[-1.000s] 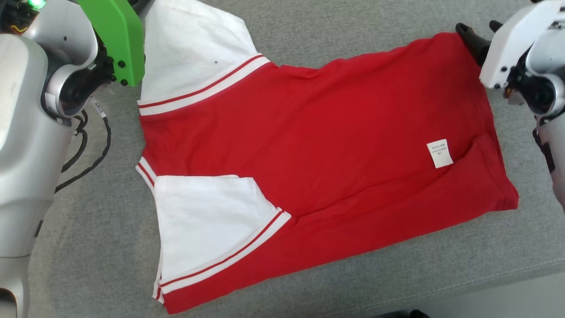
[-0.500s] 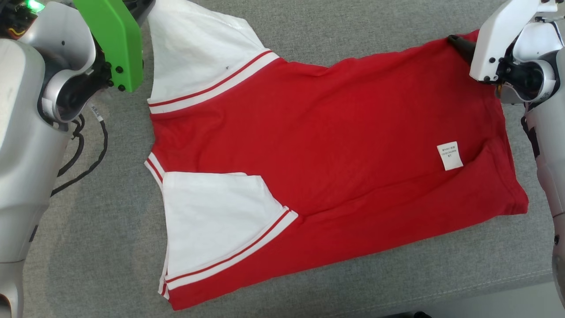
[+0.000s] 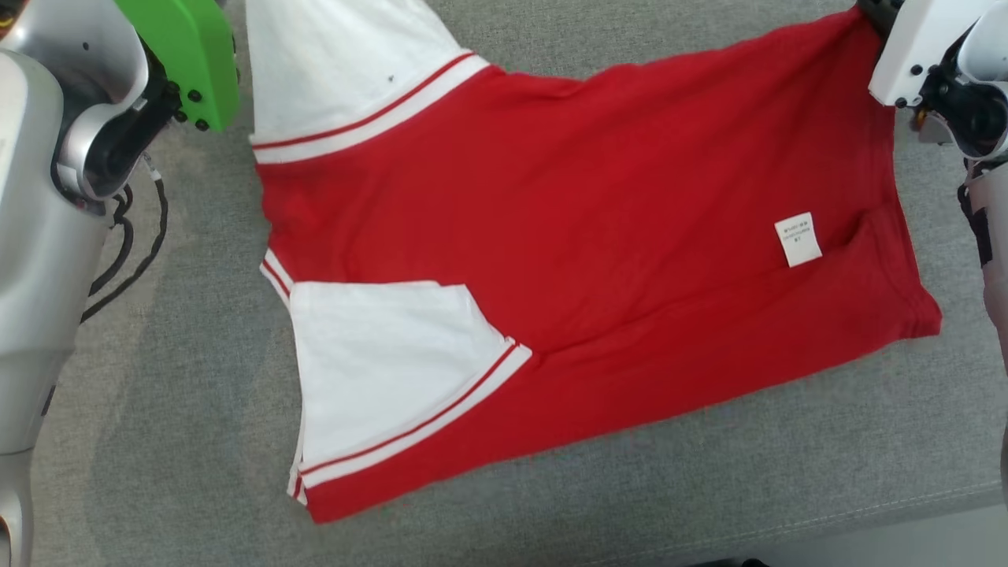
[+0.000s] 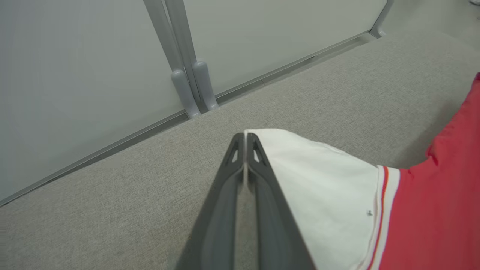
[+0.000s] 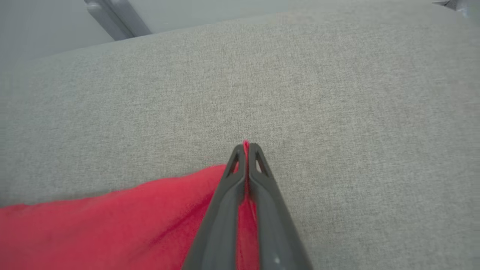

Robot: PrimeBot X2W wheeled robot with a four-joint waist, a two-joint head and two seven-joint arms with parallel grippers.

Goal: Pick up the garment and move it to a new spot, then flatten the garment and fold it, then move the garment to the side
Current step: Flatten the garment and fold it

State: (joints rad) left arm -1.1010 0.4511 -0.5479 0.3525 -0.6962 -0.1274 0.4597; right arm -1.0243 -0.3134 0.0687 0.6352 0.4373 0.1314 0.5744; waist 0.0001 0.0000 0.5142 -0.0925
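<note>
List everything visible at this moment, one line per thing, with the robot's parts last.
garment: one, red, spread on the surface.
sleeves: two, white, at the garment's left end in the head view.
label: one, white, on the red body near its right end.
padded surface: one, grey, under the garment.
wall panels: pale grey, beyond the surface's far edge.
posts: two, grey, between the panels.
cable: one, black, beside the left arm.
green cover: one, on the left arm.
left gripper: one, dark, shut on the far sleeve's edge.
right gripper: one, dark, shut on the garment's far right corner.
</note>
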